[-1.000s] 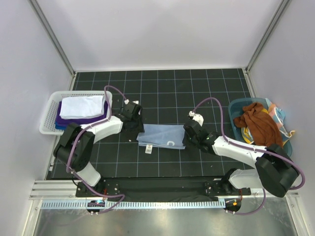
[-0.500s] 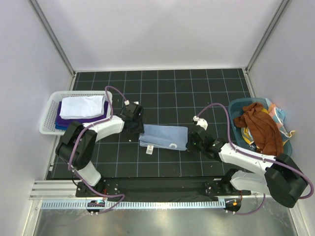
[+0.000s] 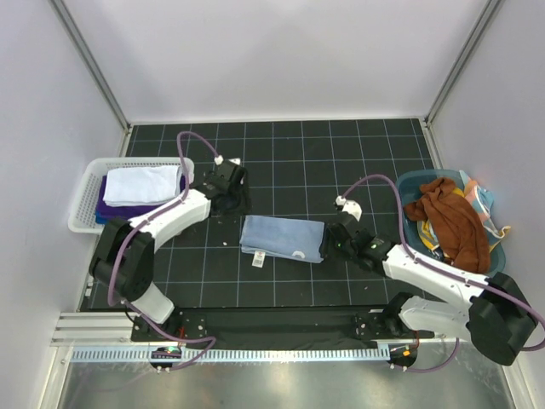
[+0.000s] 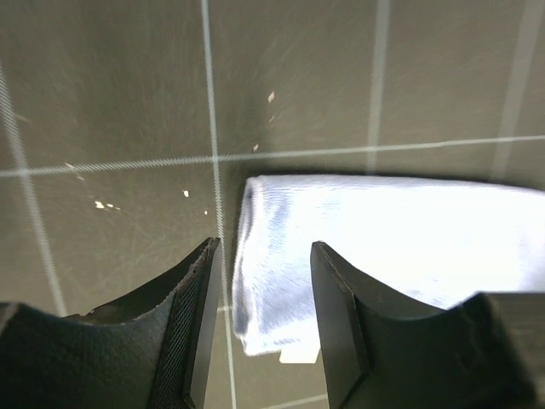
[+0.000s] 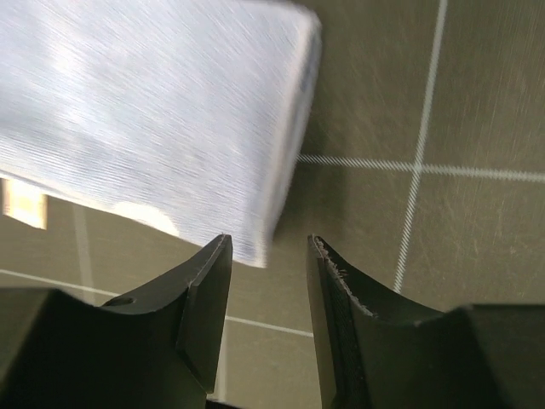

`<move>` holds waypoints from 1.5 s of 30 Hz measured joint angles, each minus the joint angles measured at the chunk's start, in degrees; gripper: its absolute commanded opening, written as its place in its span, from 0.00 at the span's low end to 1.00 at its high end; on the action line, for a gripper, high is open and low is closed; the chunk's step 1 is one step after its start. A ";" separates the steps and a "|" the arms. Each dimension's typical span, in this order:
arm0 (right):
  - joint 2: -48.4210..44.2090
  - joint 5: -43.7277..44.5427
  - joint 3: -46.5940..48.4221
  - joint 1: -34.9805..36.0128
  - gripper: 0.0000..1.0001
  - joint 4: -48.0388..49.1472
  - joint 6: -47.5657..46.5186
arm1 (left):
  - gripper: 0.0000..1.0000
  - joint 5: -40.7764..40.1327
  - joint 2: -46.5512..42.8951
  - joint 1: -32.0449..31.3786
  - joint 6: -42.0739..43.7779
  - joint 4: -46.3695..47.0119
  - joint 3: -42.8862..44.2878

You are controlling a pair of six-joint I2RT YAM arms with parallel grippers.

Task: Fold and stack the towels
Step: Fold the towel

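Between the fingers of the left gripper [image 4: 262, 256] nothing is held: its jaws are seen parted above the black gridded mat [image 3: 289, 153], just off the far left corner of the light blue towel [image 3: 283, 237]. At that towel's right end the right gripper [image 5: 268, 247] is likewise spread, with no cloth caught, and the towel's corner lies just beyond its fingertips. The light blue towel is laid flat as a folded rectangle in the middle of the mat, between the 2 grippers, with a small tag [image 3: 258, 258] showing at its near edge. Further left, a white towel [image 3: 140, 183] is stacked on a purple towel [image 3: 106, 207] inside the white basket [image 3: 81, 223]. Far right, a rust brown towel [image 3: 450, 217] is heaped in the teal tub [image 3: 409, 181].
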 measured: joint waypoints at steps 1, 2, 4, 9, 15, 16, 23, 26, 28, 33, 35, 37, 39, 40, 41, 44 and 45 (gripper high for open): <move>-0.17 0.13 1.05 0.00 0.47 -0.59 -0.02 | 0.49 -0.31 -0.98 0.00 0.37 -0.90 1.14; -0.35 0.42 2.36 0.00 0.47 -1.29 -0.02 | 0.48 -0.52 -2.08 0.00 0.61 -1.68 2.08; -0.35 0.96 5.07 0.00 0.46 -2.32 -0.02 | 0.45 -0.57 -4.59 -0.02 0.83 -2.97 3.23; 5.68 1.79 13.25 0.00 0.43 -3.85 -0.04 | 0.35 0.11 -8.44 -1.92 0.57 -4.66 3.26; 18.95 1.77 18.32 0.00 0.41 -2.58 -0.28 | 0.27 1.55 -7.80 -6.21 -0.81 -3.85 -1.38; 20.52 1.73 18.27 0.00 0.41 -2.64 -0.33 | 0.25 1.57 -7.39 -6.49 -1.16 -3.34 -3.06; 23.17 0.70 13.16 0.00 0.43 0.70 -0.17 | 0.22 1.77 -5.05 -8.57 -3.78 -1.01 -13.05; 23.04 0.50 11.54 0.00 0.44 2.99 0.00 | 0.20 1.79 -4.76 -9.62 -4.31 0.07 -14.19; 23.02 0.50 11.26 0.00 0.46 3.63 -0.02 | 0.20 1.75 -4.66 -10.03 -4.92 0.90 -14.27; 22.73 0.57 11.23 0.04 0.47 3.72 -0.11 | 0.20 1.60 -4.57 -10.23 -5.49 1.49 -14.49; 22.23 0.70 11.43 0.04 0.47 2.93 -0.28 | 0.21 1.49 -4.57 -10.25 -5.46 1.18 -14.27; 21.05 1.09 12.04 0.04 0.47 0.90 -0.59 | 0.24 1.31 -4.57 -10.25 -5.40 0.17 -13.38; 19.02 1.77 13.35 0.04 0.47 -1.77 -1.16 | 0.25 0.70 -4.59 -10.25 -5.22 -1.66 -11.61; 18.08 2.01 13.97 0.04 0.47 -2.62 -1.33 | 0.26 0.39 -4.59 -10.25 -5.18 -2.58 -10.64; 16.70 2.23 14.67 0.04 0.47 -3.45 -1.40 | 0.26 -0.02 -4.63 -10.27 -5.05 -3.61 -9.27; 12.68 2.29 15.65 0.04 0.45 -4.39 -1.36 | 0.28 -0.94 -5.11 -10.27 -4.57 -5.92 -4.72; 11.67 2.21 15.61 0.04 0.45 -4.52 -1.31 | 0.28 -1.25 -5.31 -10.29 -4.28 -6.38 -3.26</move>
